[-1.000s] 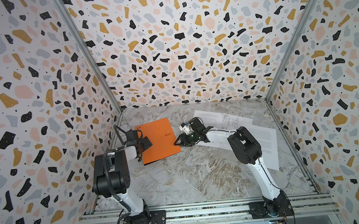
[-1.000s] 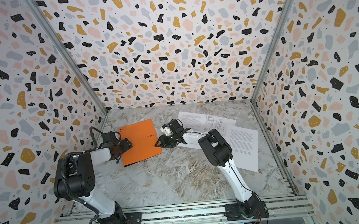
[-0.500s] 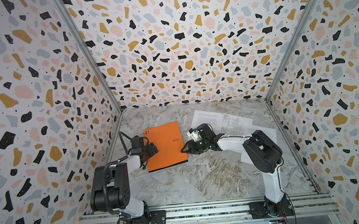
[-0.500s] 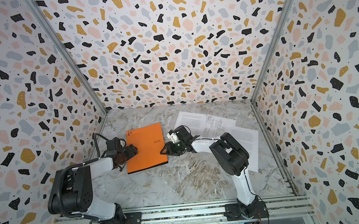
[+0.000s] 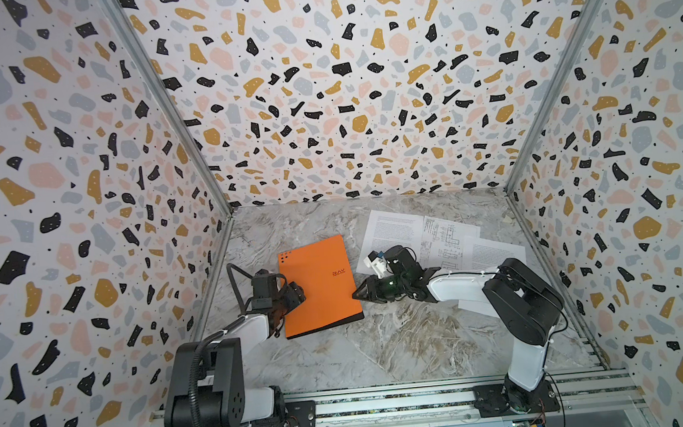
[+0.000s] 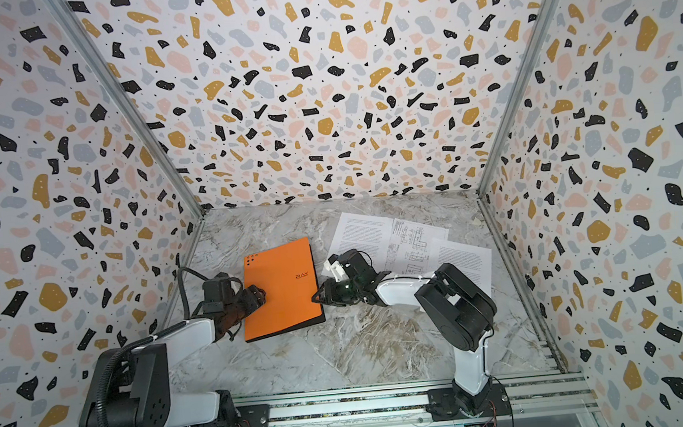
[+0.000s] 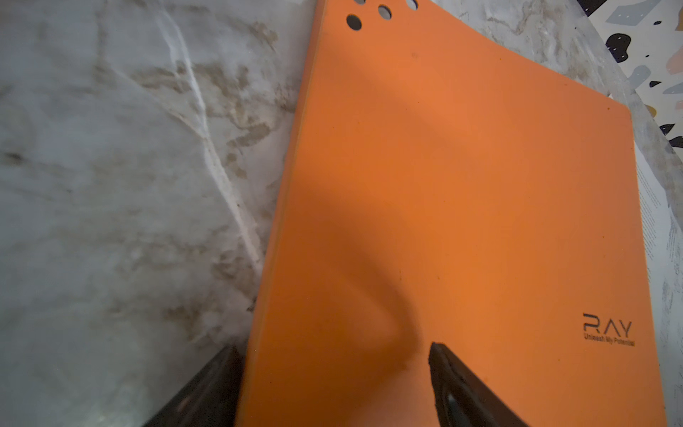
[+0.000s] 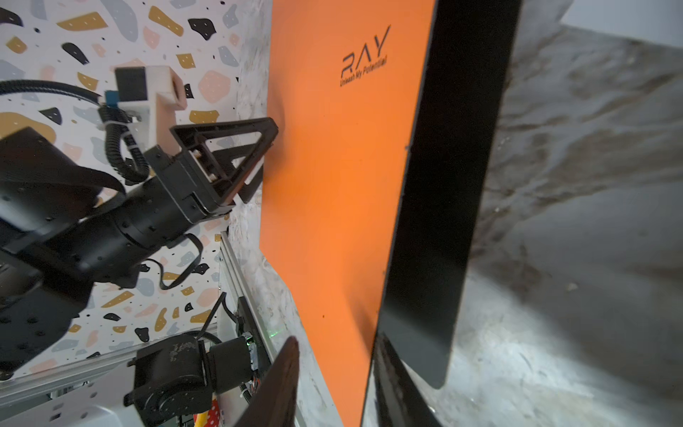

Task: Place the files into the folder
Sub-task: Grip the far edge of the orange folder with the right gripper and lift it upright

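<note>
Left gripper (image 5: pixel 294 295) – sits at the folder's left long edge, about midway along it. Its jaws are spread wide. In the left wrist view one finger (image 7: pixel 454 384) is seen over the orange cover and the other (image 7: pixel 207 388) over the marble table (image 5: pixel 383 344), just off that edge. Nothing is pinched.

Folder (image 5: pixel 320 283) – lies on the table, orange side up, its cover slightly raised at the right edge. The RAY logo (image 5: pixel 338 272) is near its right edge, and a black strip (image 8: pixel 443 185) shows along that edge.

Right gripper (image 5: pixel 358 294) – is brought up to the folder's right edge, nearer than the logo and rolled on its side. In the right wrist view one finger (image 8: pixel 284 377) is seen over the orange cover and the other against the black strip. It cannot be told whether the edge is clamped.

Files (image 5: pixel 399 228) – three white sheets lie overlapped on the table right of the folder, toward the far side. The nearest corner is just beside the folder but apart from it. None is in the folder.
</note>
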Controlling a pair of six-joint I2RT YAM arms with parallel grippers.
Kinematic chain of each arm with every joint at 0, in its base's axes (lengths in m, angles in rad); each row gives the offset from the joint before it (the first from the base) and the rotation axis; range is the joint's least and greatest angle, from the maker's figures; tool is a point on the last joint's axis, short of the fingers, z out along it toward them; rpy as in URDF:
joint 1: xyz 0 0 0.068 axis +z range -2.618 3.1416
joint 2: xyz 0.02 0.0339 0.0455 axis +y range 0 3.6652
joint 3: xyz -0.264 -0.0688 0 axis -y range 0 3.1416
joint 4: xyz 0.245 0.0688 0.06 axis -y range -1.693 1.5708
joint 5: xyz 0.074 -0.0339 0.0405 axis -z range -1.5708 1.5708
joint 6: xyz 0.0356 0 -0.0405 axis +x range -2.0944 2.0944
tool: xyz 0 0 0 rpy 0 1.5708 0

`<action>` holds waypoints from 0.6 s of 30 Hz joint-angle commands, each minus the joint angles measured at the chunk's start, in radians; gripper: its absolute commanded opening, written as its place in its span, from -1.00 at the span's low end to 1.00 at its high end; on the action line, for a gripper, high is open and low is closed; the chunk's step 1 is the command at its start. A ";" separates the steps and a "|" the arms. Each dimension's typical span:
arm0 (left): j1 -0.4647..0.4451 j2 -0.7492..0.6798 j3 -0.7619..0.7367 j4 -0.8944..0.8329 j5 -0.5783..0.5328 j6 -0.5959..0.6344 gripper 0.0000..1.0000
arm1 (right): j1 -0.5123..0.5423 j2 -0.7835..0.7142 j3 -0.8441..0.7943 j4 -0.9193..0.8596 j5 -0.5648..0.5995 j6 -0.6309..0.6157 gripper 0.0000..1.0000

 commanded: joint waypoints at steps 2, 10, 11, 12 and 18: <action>-0.034 -0.018 -0.008 0.074 0.069 -0.020 0.58 | 0.010 -0.080 -0.044 0.099 -0.004 0.042 -0.32; -0.041 -0.005 -0.002 0.148 0.106 0.011 0.59 | 0.005 -0.091 -0.126 0.222 -0.011 0.141 -0.32; -0.041 -0.002 -0.002 0.154 0.108 0.014 0.60 | 0.004 -0.087 -0.129 0.230 -0.012 0.151 -0.32; -0.041 0.000 0.000 0.162 0.110 0.017 0.60 | 0.002 -0.082 -0.130 0.230 -0.014 0.159 -0.32; -0.041 0.029 0.013 0.172 0.106 0.024 0.60 | -0.001 -0.085 -0.133 0.229 0.020 0.172 -0.50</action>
